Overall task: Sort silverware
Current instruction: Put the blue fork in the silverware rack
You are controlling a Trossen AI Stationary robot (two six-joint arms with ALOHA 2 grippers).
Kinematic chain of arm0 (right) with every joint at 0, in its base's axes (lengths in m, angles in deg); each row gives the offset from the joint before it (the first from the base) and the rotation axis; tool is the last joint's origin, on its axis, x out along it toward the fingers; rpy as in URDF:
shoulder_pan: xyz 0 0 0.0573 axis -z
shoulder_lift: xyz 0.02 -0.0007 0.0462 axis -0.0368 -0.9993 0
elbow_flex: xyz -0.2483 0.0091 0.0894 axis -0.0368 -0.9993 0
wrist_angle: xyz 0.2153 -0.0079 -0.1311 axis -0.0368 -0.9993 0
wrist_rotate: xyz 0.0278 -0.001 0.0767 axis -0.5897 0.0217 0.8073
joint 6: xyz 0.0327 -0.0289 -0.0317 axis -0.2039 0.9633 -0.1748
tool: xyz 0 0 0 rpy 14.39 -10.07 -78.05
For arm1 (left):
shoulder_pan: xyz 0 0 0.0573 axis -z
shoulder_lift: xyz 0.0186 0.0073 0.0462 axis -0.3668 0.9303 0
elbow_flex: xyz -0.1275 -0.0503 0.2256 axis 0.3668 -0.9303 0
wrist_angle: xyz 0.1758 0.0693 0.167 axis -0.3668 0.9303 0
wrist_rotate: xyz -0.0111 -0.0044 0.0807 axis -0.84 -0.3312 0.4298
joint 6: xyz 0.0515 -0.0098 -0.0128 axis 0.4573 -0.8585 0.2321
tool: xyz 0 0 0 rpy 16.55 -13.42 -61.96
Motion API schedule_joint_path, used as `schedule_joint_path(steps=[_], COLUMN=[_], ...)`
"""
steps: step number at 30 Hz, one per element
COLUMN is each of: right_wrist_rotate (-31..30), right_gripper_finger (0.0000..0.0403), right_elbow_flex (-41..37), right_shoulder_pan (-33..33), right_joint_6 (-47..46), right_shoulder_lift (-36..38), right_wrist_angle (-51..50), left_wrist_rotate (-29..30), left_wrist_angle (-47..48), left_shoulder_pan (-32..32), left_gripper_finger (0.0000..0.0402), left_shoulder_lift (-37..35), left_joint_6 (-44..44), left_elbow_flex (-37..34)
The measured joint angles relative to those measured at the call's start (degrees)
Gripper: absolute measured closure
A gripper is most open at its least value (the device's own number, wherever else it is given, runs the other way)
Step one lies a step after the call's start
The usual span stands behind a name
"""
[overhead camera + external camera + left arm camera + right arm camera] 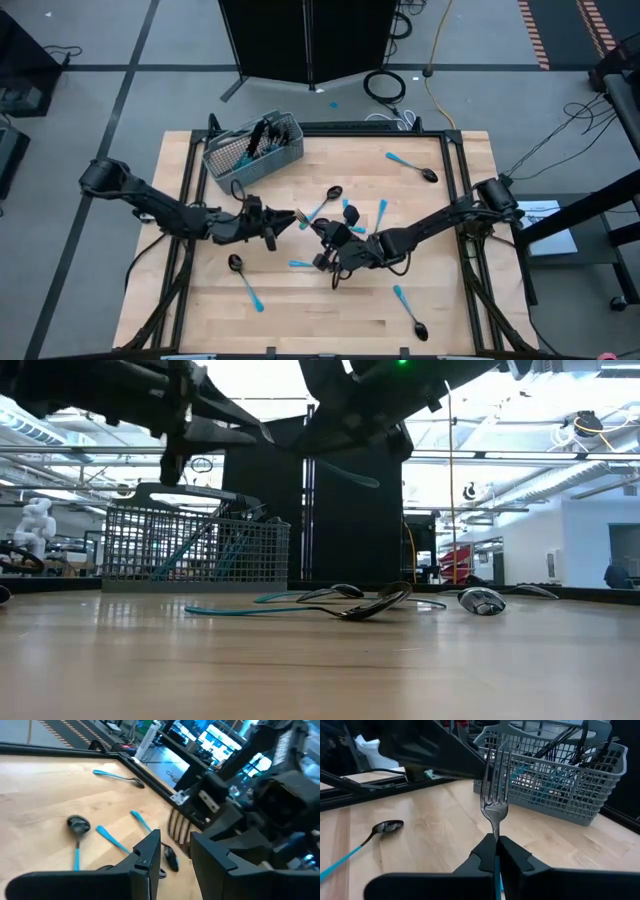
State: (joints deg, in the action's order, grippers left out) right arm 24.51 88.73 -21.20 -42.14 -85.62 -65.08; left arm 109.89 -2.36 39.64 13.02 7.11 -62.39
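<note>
In the right wrist view the right hand sits nearest, its two dark fingers pressed together on the neck of a fork, which stands upright with its tines up and its light-blue handle running down between the fingers. Beyond the tines stands the grey wire-mesh basket, holding several blue-handled pieces on end. A spoon lies on the wooden table off to one side.

From above, both arms meet near the middle of the table. The left hand reaches in from the left side, and the fork's tines show just beside its tip, toward the right hand. The left hand's fingers stand partly spread, a gap between them; the fork's tines appear just ahead of them, and I cannot tell whether they touch it.

The rest of the silverware lies scattered: a spoon near the far right corner, a spoon toward the near right edge, a spoon toward the near left, and a cluster of blue-handled pieces in the centre, close by the right hand. The basket sits at the far left part of the table, tilted relative to its edges.

In the low view, several pieces lie flat on the table in front of the basket.
</note>
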Motion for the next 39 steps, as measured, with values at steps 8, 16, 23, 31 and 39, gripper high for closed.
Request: schedule_joint_path(steps=[8, 16, 23, 31, 39], right_wrist_rotate=[0.0, -2.7, -3.0, -3.1, -3.6], right_gripper_finger=[0.0403, 0.0403, 0.0403, 0.0385, 0.031], right_elbow_flex=[0.0, 0.0, 0.0, 0.0, 0.0], right_shoulder_pan=[1.0, 0.7, 0.4, 0.2, -1.3], right_joint_6=[0.3, 0.5, 0.9, 1.1, 1.8], right_shoulder_lift=[0.0, 0.0, 0.0, 0.3, 4.5], right_wrist_angle=[-0.1, -0.2, -0.4, 0.5, -3.4], left_wrist_rotate=[-4.1, -6.0, -8.2, -6.9, -5.8], left_wrist_angle=[-8.7, -10.1, -9.7, -10.4, -11.5], left_shoulder_pan=[-3.1, -5.6, -5.7, -5.6, -6.2], left_gripper_finger=[0.0242, 0.0217, 0.0242, 0.0389, 0.0401], left_shoulder_lift=[8.9, 16.5, 18.1, 18.2, 17.1], left_joint_6=[-2.9, -2.9, 0.4, 3.3, 8.1], left_elbow_flex=[2.0, 6.9, 9.6, 9.9, 10.0])
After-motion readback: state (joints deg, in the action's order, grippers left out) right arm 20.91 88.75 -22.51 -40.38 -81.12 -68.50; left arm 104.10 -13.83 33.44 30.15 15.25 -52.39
